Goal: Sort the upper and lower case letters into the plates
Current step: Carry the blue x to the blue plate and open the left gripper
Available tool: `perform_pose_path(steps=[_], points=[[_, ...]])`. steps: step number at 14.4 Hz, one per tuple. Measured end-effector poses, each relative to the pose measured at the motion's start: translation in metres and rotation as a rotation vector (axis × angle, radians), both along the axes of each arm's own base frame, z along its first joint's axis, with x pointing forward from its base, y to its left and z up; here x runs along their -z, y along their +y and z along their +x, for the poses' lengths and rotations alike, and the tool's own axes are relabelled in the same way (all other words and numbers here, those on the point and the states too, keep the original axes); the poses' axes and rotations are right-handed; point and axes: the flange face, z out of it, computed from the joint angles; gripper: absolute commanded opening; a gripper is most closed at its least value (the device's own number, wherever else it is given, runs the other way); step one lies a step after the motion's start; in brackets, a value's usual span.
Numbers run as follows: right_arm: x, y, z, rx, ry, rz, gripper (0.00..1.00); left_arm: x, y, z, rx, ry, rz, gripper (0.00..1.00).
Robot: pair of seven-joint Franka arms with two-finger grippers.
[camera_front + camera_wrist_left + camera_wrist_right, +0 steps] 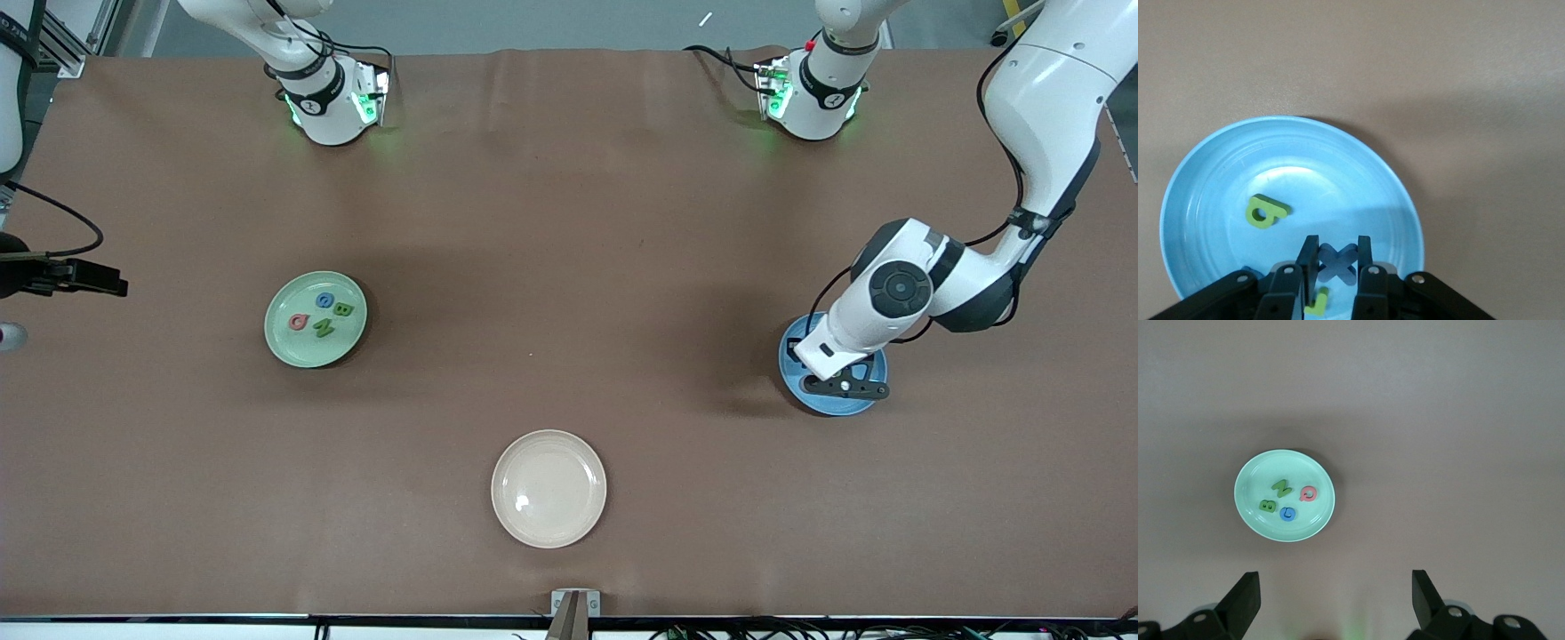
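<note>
The mint green plate holds four toy letters: a green B, a green N, a pink Q, and a round blue letter. The left gripper holds a dark blue x over the blue plate, in which lies a green letter that may be a, b or d.

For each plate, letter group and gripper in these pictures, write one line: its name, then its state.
Pale mint green round plate: holds four letters.
Four toy letters, two green, one blue, one pink: lying flat in that plate.
Bright blue round plate: holds a green letter.
Dark blue x-shaped letter: gripped over the blue plate.
Cream-white round plate: nothing in it.
Left gripper: shut on the x.
Right gripper: open, waiting.
</note>
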Motion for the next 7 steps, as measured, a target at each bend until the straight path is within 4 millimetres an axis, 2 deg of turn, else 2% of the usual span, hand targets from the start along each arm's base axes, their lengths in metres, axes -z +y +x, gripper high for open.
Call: perform_pose_path(steps=[3, 7], points=[[0.001, 0.003, -0.004, 0.001, 0.029, 0.017, 1.0, 0.014, 0.015, -0.004, 0.049, 0.008, -0.01, 0.04], [-0.009, 0.003, -0.008, -0.001, 0.019, 0.027, 1.0, 0.033, 0.02, -0.005, 0.069, 0.011, -0.025, 0.04]])
